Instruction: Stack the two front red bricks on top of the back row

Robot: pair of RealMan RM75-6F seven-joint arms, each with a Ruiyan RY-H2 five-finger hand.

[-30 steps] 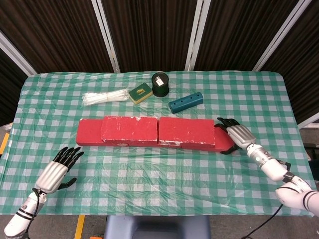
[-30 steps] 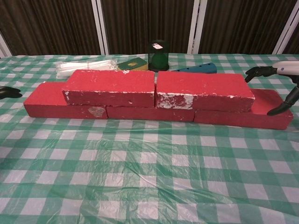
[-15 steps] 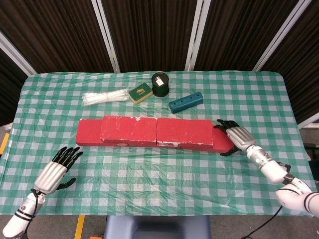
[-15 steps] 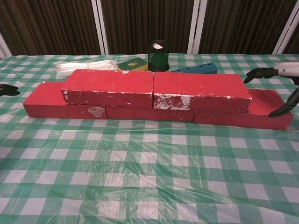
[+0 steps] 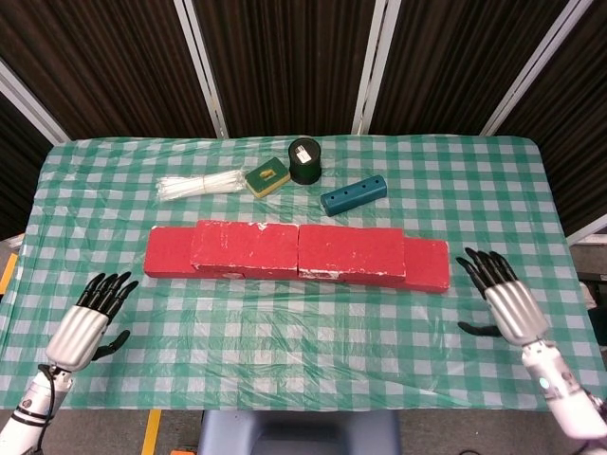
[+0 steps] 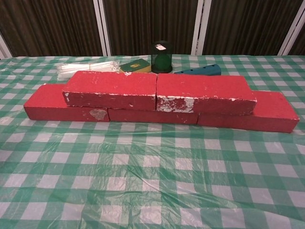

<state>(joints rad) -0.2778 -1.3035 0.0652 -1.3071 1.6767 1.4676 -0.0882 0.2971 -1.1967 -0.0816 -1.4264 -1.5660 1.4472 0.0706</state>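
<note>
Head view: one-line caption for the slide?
Two red bricks stacked on the back row; left hand and right hand open, clear of the wall.

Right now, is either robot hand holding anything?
No. The left hand and right hand are both open, apart from the bricks.

Both views are evenly and brightly lit from above, with no harsh hotspots. The clear plastic sheet over the checked cloth (image 6: 152, 181) catches soft white glare along its wrinkles, strongest in the near part of the chest view. Shadows are short and faint: a thin dark band lies under the front edge of the red bricks (image 6: 157, 93), and small soft shadows sit beside the bricks in the head view. The dark panels (image 5: 285, 57) behind stay dim. Focus is sharp throughout, with no motion blur; the chest view stretches the nearest checks.
</note>
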